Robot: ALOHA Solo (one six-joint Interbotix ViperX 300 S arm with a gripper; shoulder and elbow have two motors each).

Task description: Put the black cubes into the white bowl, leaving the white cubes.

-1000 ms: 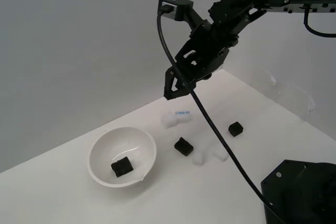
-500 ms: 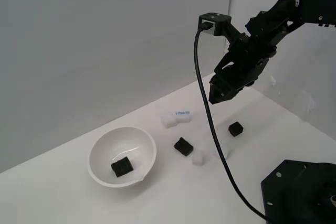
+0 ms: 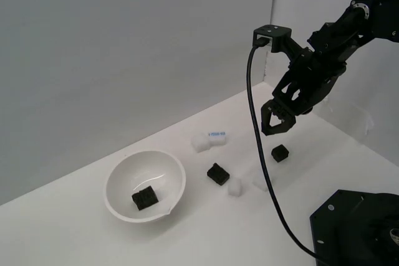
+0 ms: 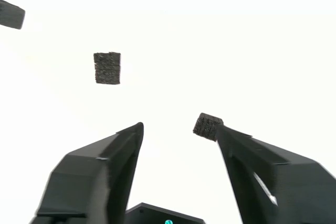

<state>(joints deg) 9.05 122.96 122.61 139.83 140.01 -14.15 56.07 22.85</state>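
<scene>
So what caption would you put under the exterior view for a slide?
Open gripper hovers above a black cube; another already sits in the white bowl.

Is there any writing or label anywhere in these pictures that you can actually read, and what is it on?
Small blue label on the white block behind the glossy white bowl: printed text, too small and blurred to read.
Black robot arm, open black gripper, small matte black cubes and black base: no readable writing in either view.

One black cube (image 3: 144, 199) lies in the white bowl (image 3: 118, 179); two others (image 3: 218, 174) (image 3: 280, 152) outside.
</scene>
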